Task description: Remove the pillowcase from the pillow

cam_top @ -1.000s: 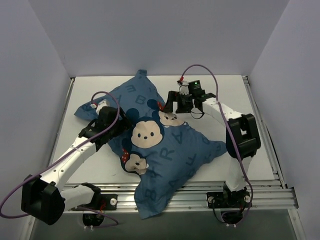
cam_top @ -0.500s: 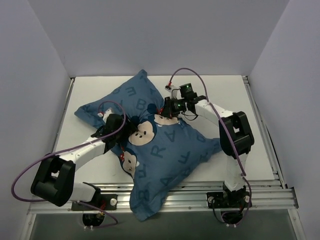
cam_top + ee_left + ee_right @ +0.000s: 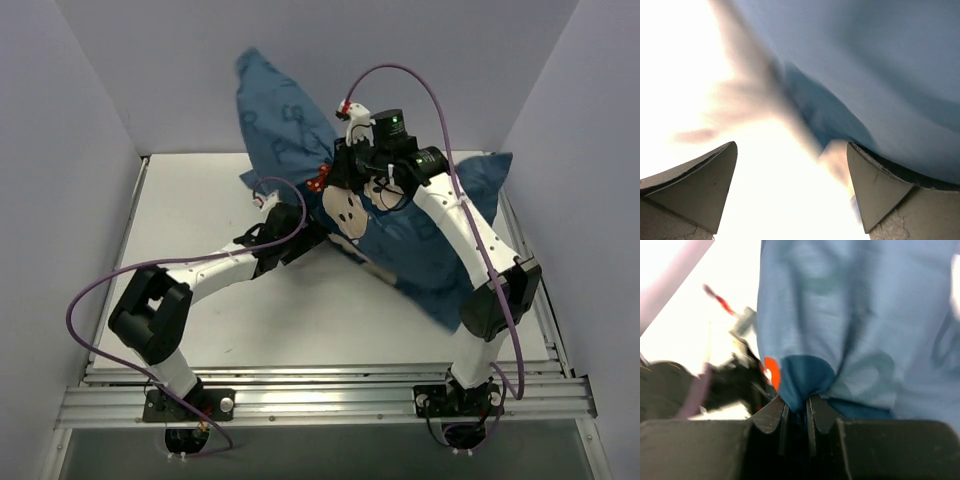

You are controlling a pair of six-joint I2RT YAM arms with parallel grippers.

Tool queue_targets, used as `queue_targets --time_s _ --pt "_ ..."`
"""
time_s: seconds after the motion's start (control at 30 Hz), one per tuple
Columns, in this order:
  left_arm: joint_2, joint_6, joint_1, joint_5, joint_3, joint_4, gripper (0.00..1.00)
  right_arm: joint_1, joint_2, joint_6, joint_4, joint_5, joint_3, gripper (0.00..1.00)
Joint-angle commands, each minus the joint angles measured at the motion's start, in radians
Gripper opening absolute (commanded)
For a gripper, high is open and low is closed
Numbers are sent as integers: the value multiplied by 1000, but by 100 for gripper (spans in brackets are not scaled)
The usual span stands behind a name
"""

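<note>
The dark blue pillowcase (image 3: 425, 235) hangs lifted off the table, one corner up against the back wall and a mouse face (image 3: 351, 205) showing. My right gripper (image 3: 345, 178) is shut on a pinch of its fabric; in the right wrist view the cloth (image 3: 840, 315) is bunched between the closed fingers (image 3: 796, 402) beside a red bow (image 3: 771, 372). My left gripper (image 3: 305, 228) is open and low beneath the raised cloth's left edge. In the left wrist view its fingers (image 3: 790, 145) stand wide apart with blurred blue fabric (image 3: 880, 75) above them. The pillow is hidden inside the cover.
The white table (image 3: 200, 300) lies between grey walls, with a metal rail (image 3: 330, 395) along its near edge. Purple cables (image 3: 90, 300) loop from both arms. The left arm stretches across the table's middle.
My right gripper closed on the pillowcase and raised it, swinging the whole bundle up and to the back right. My left arm slid right under it, still open.
</note>
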Motion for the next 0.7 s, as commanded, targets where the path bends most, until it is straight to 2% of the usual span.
queue_targets --time_s 0.0,0.1,0.2,0.23,0.3,0.33,0.47,0.53,0.57,0.6,0.67 --pt "-8 -55 -49 17 62 96 100 136 -19 -11 -18 -61 14 0" --pt "-49 -64 -47 -26 -30 79 100 195 -9 -6 7 -29 -72 0" --pt "-141 -87 -43 -49 -188 69 100 213 -19 26 118 -18 -270 0" --pt "-208 -101 -44 -55 -228 60 100 213 -19 49 169 -12 -359 0" --pt "-288 -112 -52 -46 -334 -12 98 215 -16 67 203 4 -427 0" --pt "-383 -118 -58 -36 -362 -38 98 216 -16 79 227 5 -474 0" --pt "-653 -119 -93 -57 -449 -236 96 221 -33 110 264 46 -551 0" --pt "-803 -95 -102 -74 -449 -321 96 227 -55 130 265 63 -568 16" --pt "-849 -83 -104 -100 -439 -418 96 232 -62 141 257 65 -576 36" --pt "-927 -72 -101 -112 -426 -471 96 245 -88 150 243 63 -574 45" --pt "-986 -38 -101 -147 -371 -586 95 277 -125 164 194 91 -568 65"
